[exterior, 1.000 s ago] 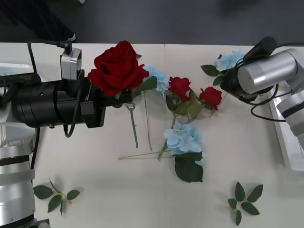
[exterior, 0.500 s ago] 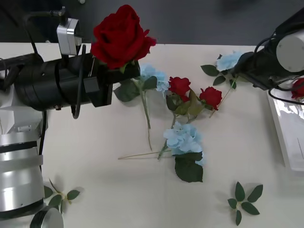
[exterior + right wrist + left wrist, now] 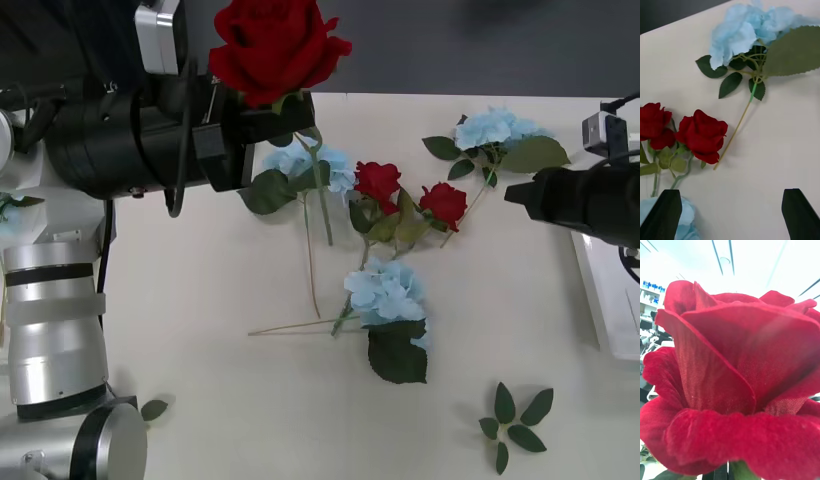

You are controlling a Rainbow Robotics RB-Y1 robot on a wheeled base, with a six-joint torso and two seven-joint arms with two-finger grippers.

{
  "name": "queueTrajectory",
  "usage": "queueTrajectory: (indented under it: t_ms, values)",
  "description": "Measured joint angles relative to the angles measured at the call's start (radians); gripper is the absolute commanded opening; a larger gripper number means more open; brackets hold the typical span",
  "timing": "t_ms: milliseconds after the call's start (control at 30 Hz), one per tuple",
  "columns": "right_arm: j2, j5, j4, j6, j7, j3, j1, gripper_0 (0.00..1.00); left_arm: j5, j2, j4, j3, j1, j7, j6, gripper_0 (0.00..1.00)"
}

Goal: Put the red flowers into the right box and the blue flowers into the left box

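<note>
The bench is carrying most of the flowers, spread across the middle and upper right of the front view. The right box is showing as a white rim at the right edge.

The left gripper, in the upper left of the front view, is holding one of the red flowers aloft, its jaws clamped on the stem just under the bloom. The stem and leaves are hanging below the grip, which suggests a light item with a thin, bendable stem. The bloom looks like soft fabric, likely to crush if squeezed, so the stem just beneath the head is judged the sound place to take hold.

The right gripper is hovering at the right of the front view, jaws apart and empty, with a rose on the bench just beyond its fingertips.

Two roses are lying near the centre of the front view, touching at their leaves. Three blue flowers are lying on the bench: one at upper right with a broad leaf, one at centre, and one partly beneath the held rose. Their petal clusters look loose and delicate, so the thin stems are again judged the safer hold.
</note>
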Motion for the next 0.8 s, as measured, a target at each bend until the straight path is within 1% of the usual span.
queueTrajectory:
  t_ms: [67, 167, 233, 300, 433, 533, 600, 700, 800]
  values:
    - [-0.008, 0.000, -0.032, -0.099, 0.040, -0.008, 0.065, 0.79, -0.018, -0.016, 0.000, 0.000, 0.000, 0.000, 0.000, 0.00]
    - [-0.043, -0.009, -0.069, -0.300, 0.101, -0.004, 0.163, 0.78, -0.021, -0.030, 0.000, 0.000, 0.000, 0.000, 0.001, 0.00]
    - [-0.072, -0.055, -0.084, -0.435, 0.172, 0.007, 0.231, 0.79, -0.021, -0.032, 0.000, 0.000, 0.000, 0.000, 0.001, 0.00]
    - [-0.100, -0.091, -0.091, -0.534, 0.252, 0.023, 0.291, 0.78, -0.021, -0.032, 0.000, 0.000, 0.000, 0.000, 0.001, 0.00]
    - [-0.143, -0.130, -0.091, -0.718, 0.383, 0.074, 0.368, 0.79, -0.021, -0.032, 0.000, 0.000, 0.000, 0.000, 0.001, 0.00]
    - [-0.173, -0.147, -0.091, -0.845, 0.450, 0.136, 0.389, 0.79, -0.021, -0.032, 0.000, 0.000, 0.000, 0.000, 0.001, 0.00]
    - [-0.190, -0.147, -0.091, -0.890, 0.509, 0.179, 0.386, 0.79, -0.021, -0.032, 0.000, 0.000, 0.000, 0.000, 0.001, 0.00]
    - [-0.208, -0.147, -0.091, -0.975, 0.593, 0.248, 0.361, 0.79, -0.021, -0.032, 0.000, 0.000, 0.000, 0.000, 0.001, 0.00]
    - [-0.213, -0.147, -0.091, -1.041, 0.627, 0.326, 0.310, 0.79, -0.021, -0.032, 0.000, 0.000, 0.000, 0.000, 0.001, 0.00]
